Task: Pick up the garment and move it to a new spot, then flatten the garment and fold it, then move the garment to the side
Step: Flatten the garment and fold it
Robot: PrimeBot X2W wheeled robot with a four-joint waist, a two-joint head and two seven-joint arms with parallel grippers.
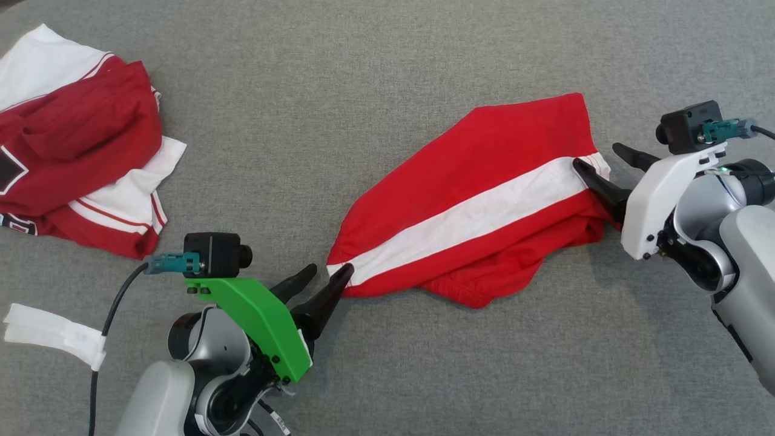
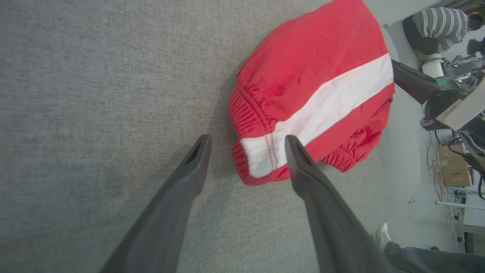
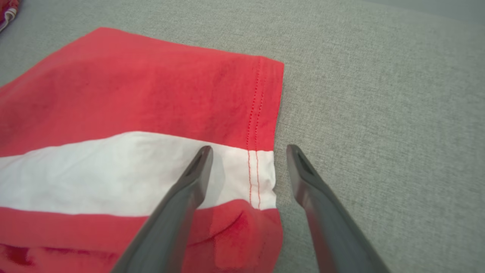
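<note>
The garment (image 1: pixel 472 200) is a pair of red shorts with a white side stripe, lying stretched out on the grey surface. My left gripper (image 1: pixel 327 274) is open at the elastic waistband end (image 2: pixel 257 159), one finger over the cloth and one beside it. My right gripper (image 1: pixel 598 158) is open at the hemmed leg end (image 3: pixel 261 170), one finger (image 3: pixel 197 167) over the white stripe, the other (image 3: pixel 299 170) over bare surface just past the hem. Neither finger pair is closed on the cloth.
A heap of dark red and white clothing (image 1: pixel 72 139) lies at the far left. A white strip (image 1: pixel 54 333) lies near the left arm's cable. At the left wrist view's right edge are a person (image 2: pixel 439 26), boxes and the table's edge.
</note>
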